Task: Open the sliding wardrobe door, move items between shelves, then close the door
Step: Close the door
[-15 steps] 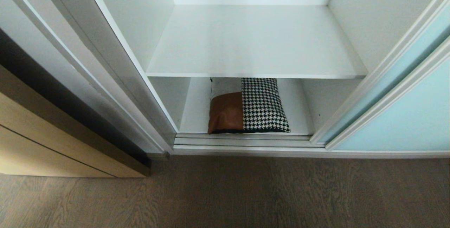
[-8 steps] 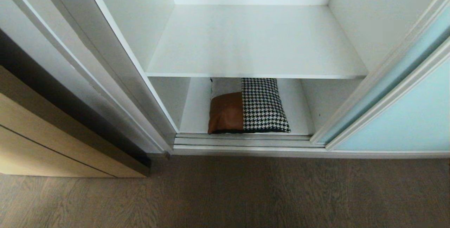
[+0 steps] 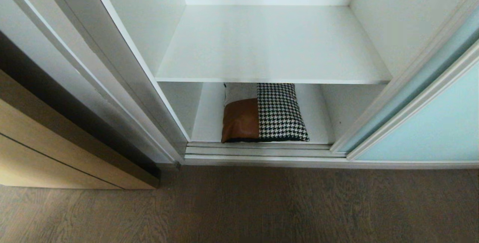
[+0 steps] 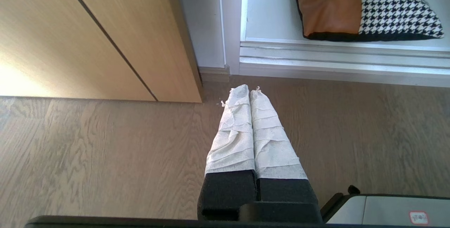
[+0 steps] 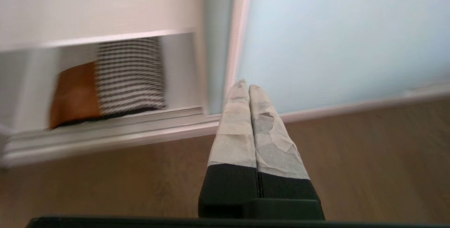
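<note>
The pale aqua sliding wardrobe door (image 3: 430, 123) stands slid to the right, and the white interior is exposed. A cushion (image 3: 264, 112), tan leather and houndstooth, lies on the bottom shelf (image 3: 209, 123); the shelf above (image 3: 269, 44) is bare. Neither arm shows in the head view. My left gripper (image 4: 244, 90) is shut and empty over the floor, short of the door track, with the cushion (image 4: 365, 8) ahead. My right gripper (image 5: 246, 84) is shut and empty, pointing at the edge of the aqua door (image 5: 334, 38), the cushion (image 5: 109, 80) off to one side.
A tan wood-grain cabinet (image 3: 45, 153) stands left of the wardrobe. A silver door track (image 3: 262, 151) runs along the wardrobe's foot. Grey-brown wood floor (image 3: 262, 205) lies in front.
The head view is unchanged: cushion, shelves and door have not moved, and no arm has entered it.
</note>
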